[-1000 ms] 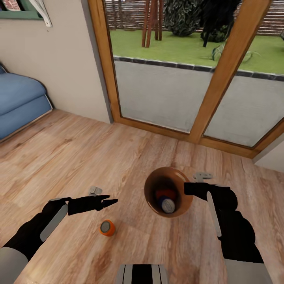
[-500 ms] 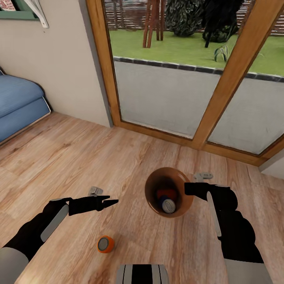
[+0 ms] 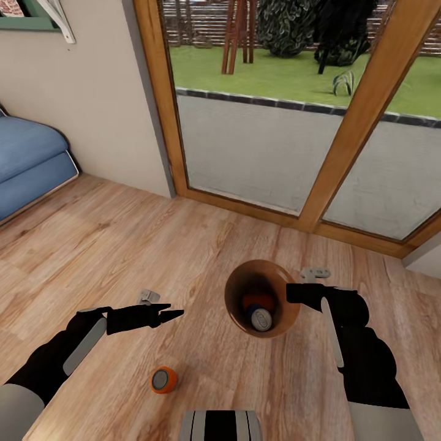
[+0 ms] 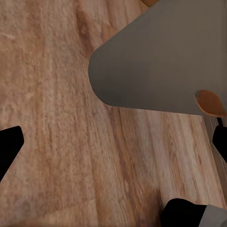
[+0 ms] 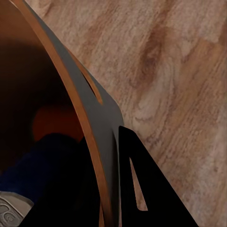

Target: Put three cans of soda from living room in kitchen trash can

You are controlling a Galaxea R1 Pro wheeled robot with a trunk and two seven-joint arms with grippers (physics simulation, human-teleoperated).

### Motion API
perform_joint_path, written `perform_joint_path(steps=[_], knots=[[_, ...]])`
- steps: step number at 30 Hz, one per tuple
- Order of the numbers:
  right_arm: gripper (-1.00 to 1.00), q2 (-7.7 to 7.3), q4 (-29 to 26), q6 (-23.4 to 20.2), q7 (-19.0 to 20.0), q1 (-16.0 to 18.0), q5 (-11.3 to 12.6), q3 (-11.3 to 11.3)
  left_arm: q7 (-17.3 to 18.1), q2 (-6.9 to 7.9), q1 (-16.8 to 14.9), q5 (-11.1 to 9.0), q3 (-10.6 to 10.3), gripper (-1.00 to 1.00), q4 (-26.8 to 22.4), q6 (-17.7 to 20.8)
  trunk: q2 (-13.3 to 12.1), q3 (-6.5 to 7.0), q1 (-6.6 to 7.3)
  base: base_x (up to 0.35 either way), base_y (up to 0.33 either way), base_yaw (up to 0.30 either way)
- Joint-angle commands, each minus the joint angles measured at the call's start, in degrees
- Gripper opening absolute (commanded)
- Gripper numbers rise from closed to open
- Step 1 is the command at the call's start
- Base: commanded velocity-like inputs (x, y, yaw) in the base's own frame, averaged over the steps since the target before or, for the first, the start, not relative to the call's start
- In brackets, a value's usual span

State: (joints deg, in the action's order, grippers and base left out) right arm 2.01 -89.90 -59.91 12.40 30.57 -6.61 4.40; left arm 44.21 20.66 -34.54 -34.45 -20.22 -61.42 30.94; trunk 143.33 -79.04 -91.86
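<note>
In the head view the brown trash can (image 3: 239, 288) hangs tilted above the wood floor, and my right gripper (image 3: 293, 294) is shut on its rim. Inside it lie an orange soda can (image 3: 258, 301) and a dark blue soda can (image 3: 262, 318) with a grey top. The right wrist view shows one finger (image 5: 137, 189) outside the bin wall (image 5: 101, 113), with the blue can (image 5: 33, 170) deep inside. A second orange soda can (image 3: 164, 380) rests on the floor, below my open, empty left gripper (image 3: 173, 313). It is out of the left wrist view.
Wood-framed glass doors (image 3: 343, 147) stand straight ahead, with a garden behind them. A blue sofa (image 3: 27, 162) sits at the left against the beige wall (image 3: 92, 110). Light plank floor (image 3: 122, 245) lies open between them. A grey rounded panel (image 4: 161, 56) crosses the left wrist view.
The loose orange can has moved nearer to my base over the first half second and now lies still. The view shifted slightly. Both arms and the bin kept their places.
</note>
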Motion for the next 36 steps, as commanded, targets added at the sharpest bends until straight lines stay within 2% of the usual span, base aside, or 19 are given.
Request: perform_joint_path(steps=[1,13,36], knots=[[-1.0,0.01,-0.01,-0.09,0.34,0.01,1.16,-0.01,0.0,0.0,0.02,0.0,0.0,1.0,0.0,0.0,0.0,0.0,0.01,0.0,0.0,0.0],[-1.0,0.1,-0.01,-0.09,0.42,0.01,1.16,-0.01,0.0,0.03,0.0,0.09,-0.05,1.0,-0.01,0.0,0.0,-0.54,0.01,0.0,0.0,0.0],[-1.0,-0.08,-0.01,-0.09,0.43,0.01,1.16,0.08,0.06,0.05,0.0,0.17,-0.07,1.0,-0.1,-0.03,0.0,-0.57,0.01,0.0,0.0,0.0]])
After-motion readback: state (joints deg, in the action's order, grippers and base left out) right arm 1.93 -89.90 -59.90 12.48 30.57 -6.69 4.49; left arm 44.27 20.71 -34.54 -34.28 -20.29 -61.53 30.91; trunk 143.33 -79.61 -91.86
